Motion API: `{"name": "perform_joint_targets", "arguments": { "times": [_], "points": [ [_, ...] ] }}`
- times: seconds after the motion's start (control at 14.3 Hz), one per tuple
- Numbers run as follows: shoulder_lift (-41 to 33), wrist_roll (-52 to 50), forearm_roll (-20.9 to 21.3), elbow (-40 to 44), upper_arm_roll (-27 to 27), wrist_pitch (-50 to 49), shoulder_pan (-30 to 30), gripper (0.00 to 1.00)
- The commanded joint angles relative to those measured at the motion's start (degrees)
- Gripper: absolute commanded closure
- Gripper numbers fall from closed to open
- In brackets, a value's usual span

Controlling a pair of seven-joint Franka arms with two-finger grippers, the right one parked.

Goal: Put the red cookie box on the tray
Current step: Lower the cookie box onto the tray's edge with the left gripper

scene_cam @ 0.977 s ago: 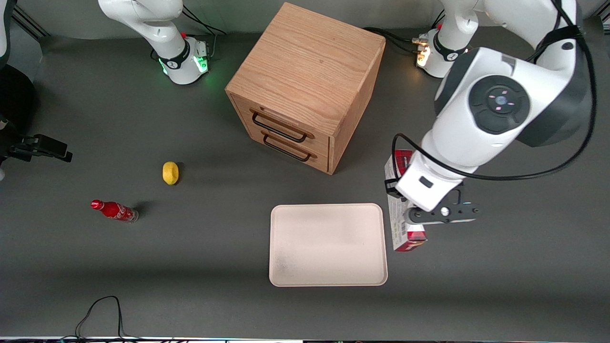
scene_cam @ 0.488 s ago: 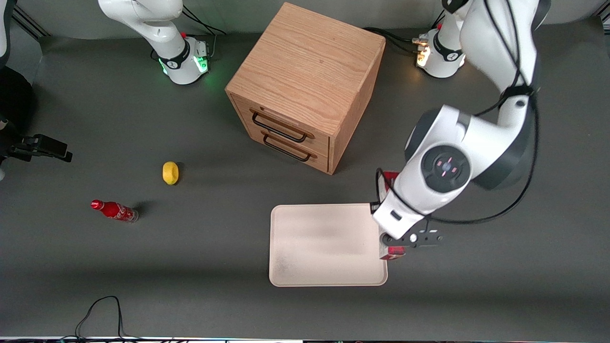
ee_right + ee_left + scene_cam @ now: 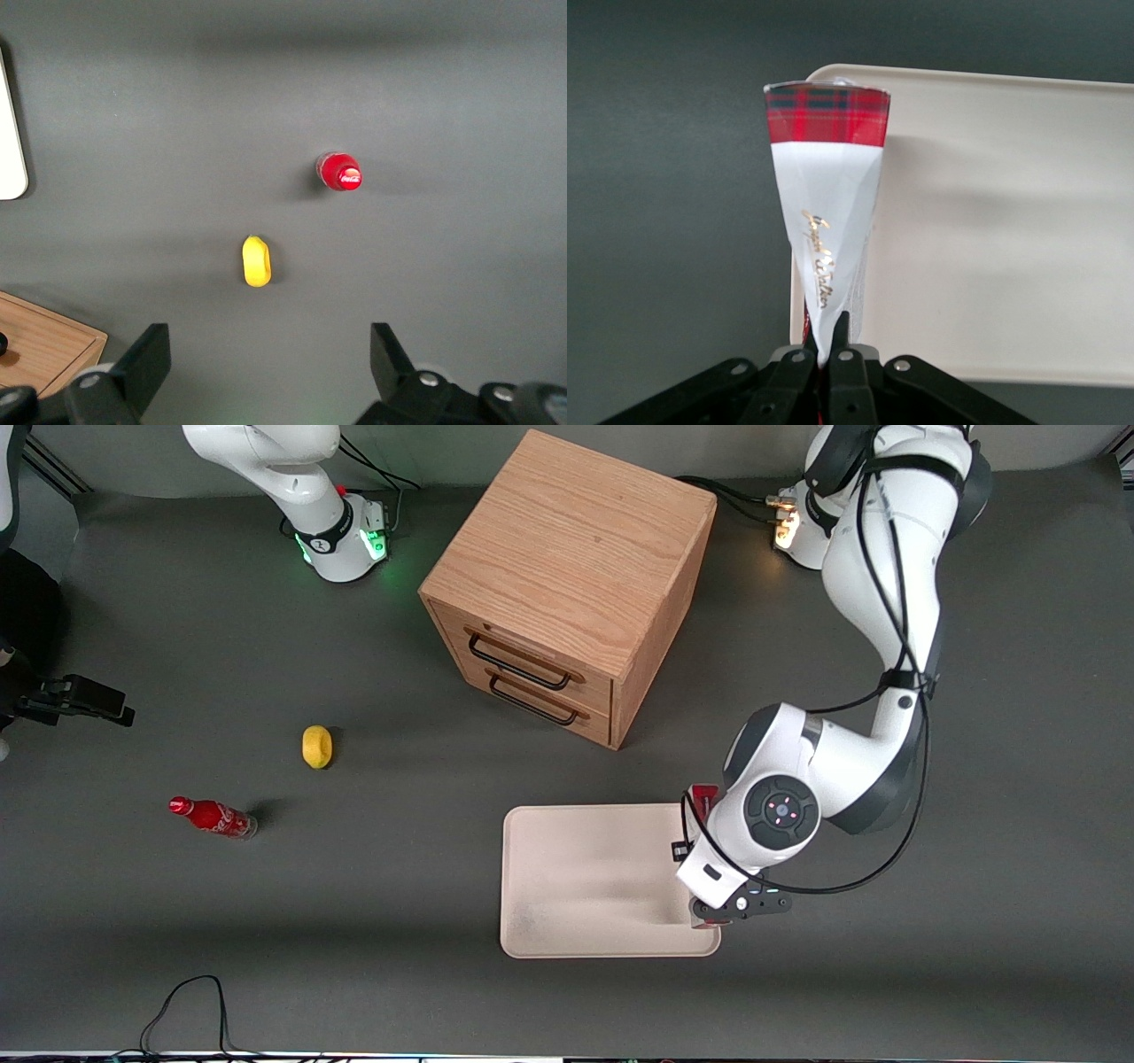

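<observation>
Over the tray's (image 3: 585, 877) edge nearest the working arm's end of the table, the left arm's gripper (image 3: 706, 914) hangs with its two black fingers (image 3: 849, 341) pressed together on the red cookie box (image 3: 827, 221). The wrist camera looks along the box: a white panel with gold script narrows toward the fingers, and a red tartan band crosses the end away from them. From that camera the box lies along the tray's rim, partly over the cream surface and partly over the dark table (image 3: 930, 921). I cannot tell whether the box touches the tray or is held just above it. From the front, the arm's wrist covers most of the box; only a red end (image 3: 704, 795) shows near the tray corner farther from the front camera, and a sliver of red shows near the corner closer to it.

Farther from the front camera than the tray stands a wooden drawer cabinet (image 3: 567, 584) with two black-handled drawers. Toward the parked arm's end of the table lie a small yellow lemon-like object (image 3: 317, 746) and, nearer the front camera than it, a small red cola bottle (image 3: 213, 817), well apart from the tray.
</observation>
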Motion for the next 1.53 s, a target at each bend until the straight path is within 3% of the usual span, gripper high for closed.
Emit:
{"name": "perform_joint_targets", "arguments": {
  "times": [0.0, 0.7, 0.77, 0.84, 1.26, 1.47],
  "points": [
    [0.71, -0.69, 1.94, -1.68, 0.54, 4.15, -0.44, 1.0],
    [2.03, -1.48, 2.73, -4.06, 0.54, 7.68, -0.7, 1.0],
    [1.95, -1.48, 2.73, -4.06, 0.54, 7.76, -0.62, 0.41],
    [1.94, -1.57, 2.73, -4.15, 0.54, 7.77, -0.62, 0.0],
    [-0.77, -2.89, 4.31, -3.97, 0.62, 5.75, -0.44, 0.0],
    [-4.45, -2.8, 5.54, -3.18, 0.54, -1.09, -0.7, 0.0]
  ]
}}
